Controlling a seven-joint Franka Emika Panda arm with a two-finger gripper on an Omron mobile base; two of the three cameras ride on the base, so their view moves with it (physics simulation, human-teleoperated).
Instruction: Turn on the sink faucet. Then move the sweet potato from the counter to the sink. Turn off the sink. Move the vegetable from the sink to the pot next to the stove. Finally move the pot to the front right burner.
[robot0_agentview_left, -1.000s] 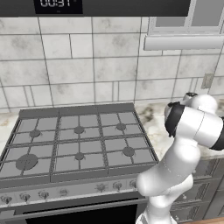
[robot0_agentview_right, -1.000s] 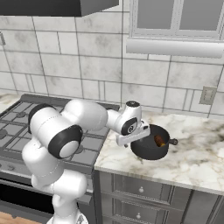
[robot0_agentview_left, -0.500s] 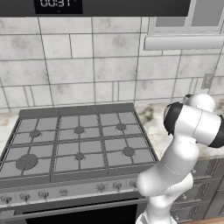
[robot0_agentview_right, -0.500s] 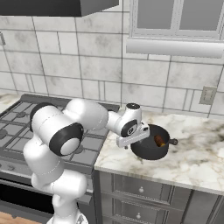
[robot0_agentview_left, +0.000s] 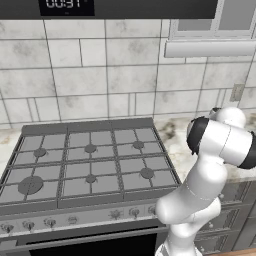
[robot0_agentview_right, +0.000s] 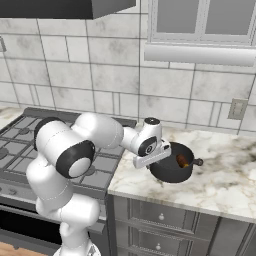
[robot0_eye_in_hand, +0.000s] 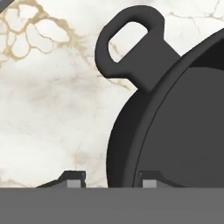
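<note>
The dark round pot (robot0_agentview_right: 172, 167), with looped handle, is seen on the marble bench (robot0_agentview_right: 225, 180) beside the stove (robot0_agentview_left: 90, 160). The reddish sweet potato (robot0_agentview_right: 183, 160) lies inside. The spread gripper (robot0_eye_in_hand: 111, 180) straddles the pot's rim.

Sweet potato (robot0_agentview_right: 183, 160) inside black pot (robot0_agentview_right: 172, 172)

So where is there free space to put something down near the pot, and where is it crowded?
Bare counter lies right of the pot, toward the wall outlet, and along the front edge. The stove grates carry nothing. It is crowded at the pot's left rim, where the gripper straddles the wall beside the handle.
</note>
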